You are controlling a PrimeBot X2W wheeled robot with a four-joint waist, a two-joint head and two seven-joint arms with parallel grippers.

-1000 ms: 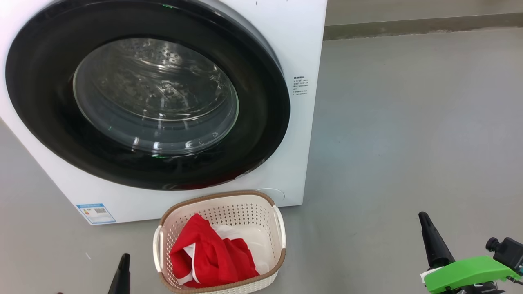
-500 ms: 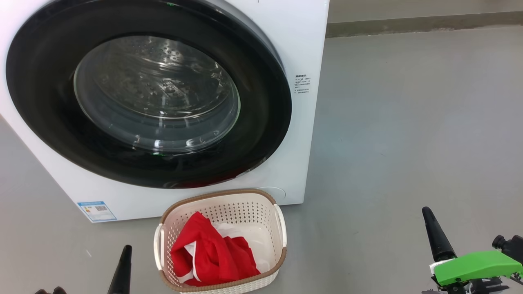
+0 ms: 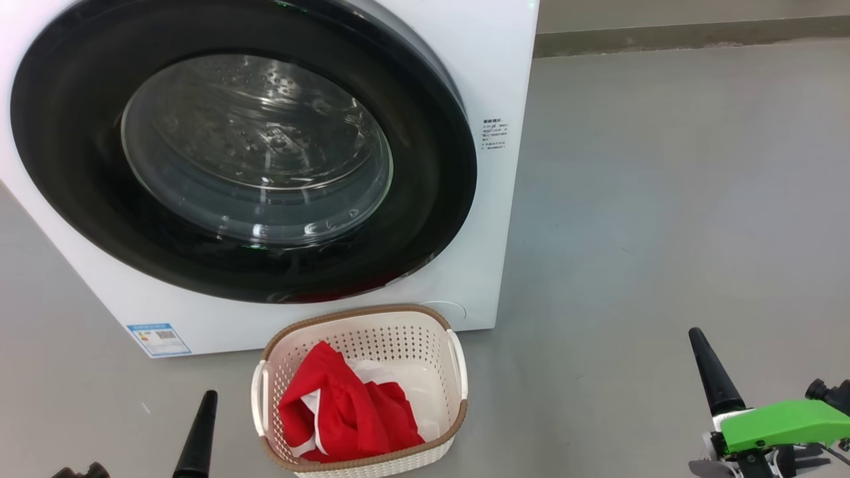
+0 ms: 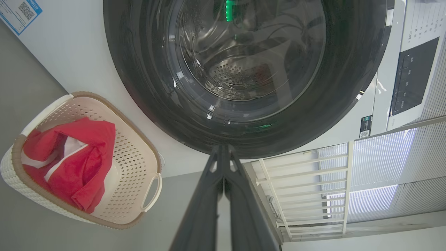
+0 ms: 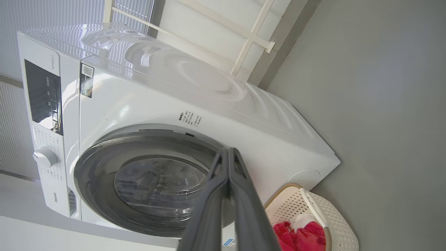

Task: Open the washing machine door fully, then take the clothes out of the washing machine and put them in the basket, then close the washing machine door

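Observation:
The washing machine [image 3: 495,73] stands at the upper left with its round black door [image 3: 438,179] shut flat against its front. On the floor in front of it sits the cream basket [image 3: 362,320] holding the red clothes [image 3: 345,415]. My left gripper [image 3: 199,438] is shut and empty, low at the basket's left. Over at the lower right, well clear of the basket, my right gripper [image 3: 707,368] is also shut and empty. In the left wrist view the shut fingers [image 4: 223,174] point at the door [image 4: 139,87], with the basket [image 4: 150,153] at left. The right wrist view shows the door [image 5: 97,167] and the basket [image 5: 343,226].
Grey floor [image 3: 664,199] stretches to the right of the machine up to a wall base [image 3: 664,33]. A white railing [image 4: 313,181] shows beside the machine in the left wrist view. A blue sticker [image 3: 158,337] marks the machine's lower front corner.
The whole head picture has shifted slightly, so the camera moved. Both grippers sit a little higher in the view than before; door, basket and clothes are unchanged.

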